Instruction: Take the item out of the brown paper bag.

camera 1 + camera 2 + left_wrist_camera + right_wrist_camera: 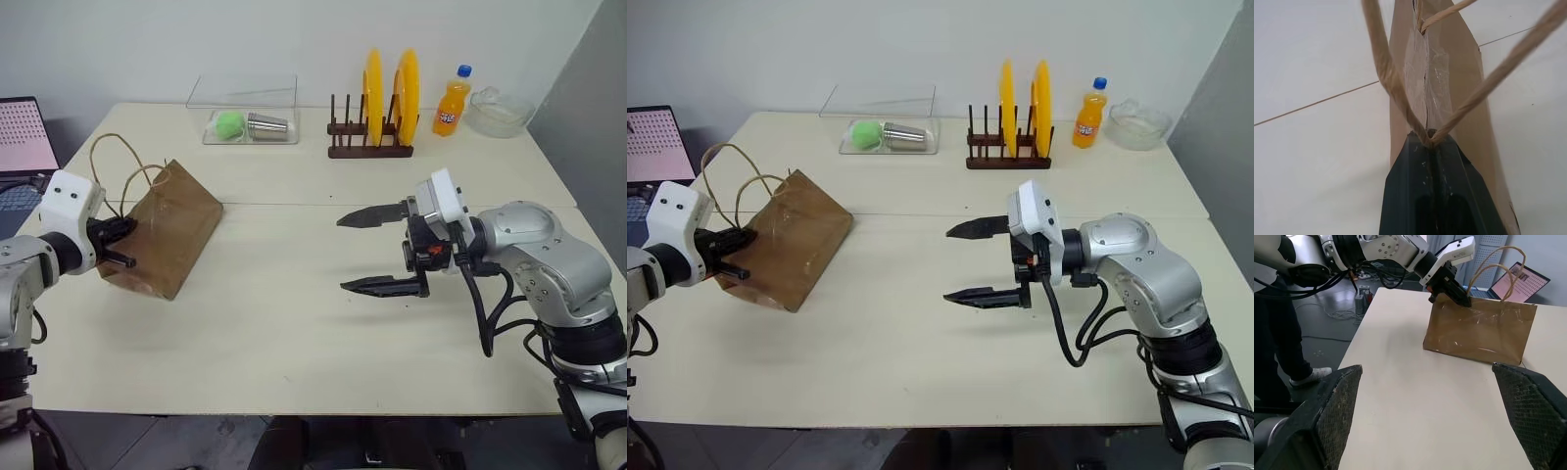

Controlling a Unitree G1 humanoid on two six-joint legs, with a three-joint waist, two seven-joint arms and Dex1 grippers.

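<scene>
Brown paper bag (168,230): standing tilted on the counter (294,323), mouth edge pinched in the left tool (120,243), whose fingers are pressed together on the paper at the base of the loop handles (122,166). Right tool (384,250): fingers spread wide, nothing between them, held above the counter well apart from the bag, pointing toward it. Item: cannot be seen; whether it sits inside the bag cannot be told.

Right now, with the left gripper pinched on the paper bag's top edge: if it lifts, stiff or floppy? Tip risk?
Probably floppy: the brown paper bag is thin, creased paper, leaning rather than upright. The left gripper is shut on its top edge by the handles, so a lift would likely crumple or swing it. It looks light, so it may well slide or tip.
</scene>
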